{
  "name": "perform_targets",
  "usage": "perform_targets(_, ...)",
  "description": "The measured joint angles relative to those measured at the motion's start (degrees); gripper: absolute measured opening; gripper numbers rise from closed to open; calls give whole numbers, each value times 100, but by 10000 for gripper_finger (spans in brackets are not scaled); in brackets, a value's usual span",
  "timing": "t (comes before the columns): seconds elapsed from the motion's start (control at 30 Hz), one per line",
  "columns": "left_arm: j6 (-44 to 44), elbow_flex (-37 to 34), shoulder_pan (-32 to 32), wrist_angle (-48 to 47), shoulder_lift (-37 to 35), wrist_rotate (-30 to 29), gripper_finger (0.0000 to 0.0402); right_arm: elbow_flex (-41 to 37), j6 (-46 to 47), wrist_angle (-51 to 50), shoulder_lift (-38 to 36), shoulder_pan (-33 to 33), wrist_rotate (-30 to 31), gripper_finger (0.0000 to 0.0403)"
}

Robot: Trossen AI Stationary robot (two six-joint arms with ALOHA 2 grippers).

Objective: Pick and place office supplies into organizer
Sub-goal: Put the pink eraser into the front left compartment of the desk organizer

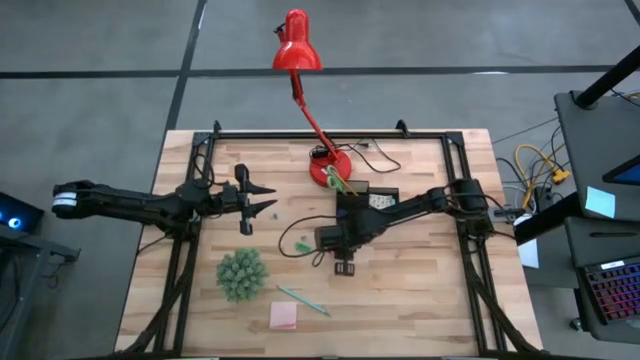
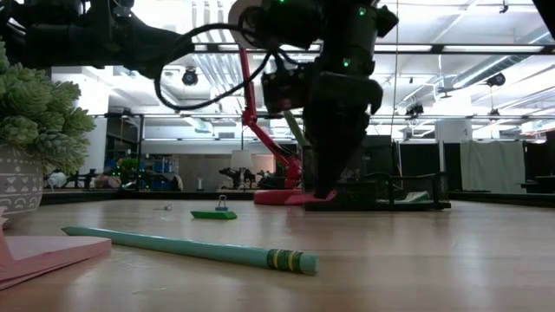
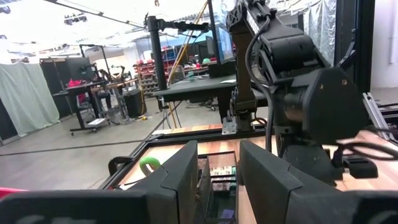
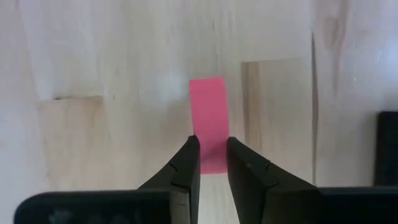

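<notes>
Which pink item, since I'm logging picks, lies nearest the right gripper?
The small flat pink rectangle held in the right gripper, not the pink square sticky-note pad lying well away from it.

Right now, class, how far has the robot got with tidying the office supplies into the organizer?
Done: green-handled scissors look lodged at the organizer. In hand: the right tool holds a pink piece; the left tool waits open. Left: teal pencil, pink pad, green piece.

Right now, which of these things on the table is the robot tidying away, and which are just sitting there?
For the job:
black organizer
teal pencil
pink sticky pad
small pink piece, pinched in the right gripper

Just sitting there:
red desk lamp
potted green plant
</notes>
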Motion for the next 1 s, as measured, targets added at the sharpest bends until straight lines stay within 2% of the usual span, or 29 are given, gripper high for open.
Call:
perform_targets(0.37,-1,0,1,-3,-11,-1,107,-74,-44,-645,-716,-232,990,59)
perform_targets(0.53,0,0,1,-4,-11,1,107,-109,-200,-636,-994,-490,1034,59)
perform_targets(1.0,-1,0,1,-4,-17,1,107,-565,-604,-560,-1004,-1073,1025,59)
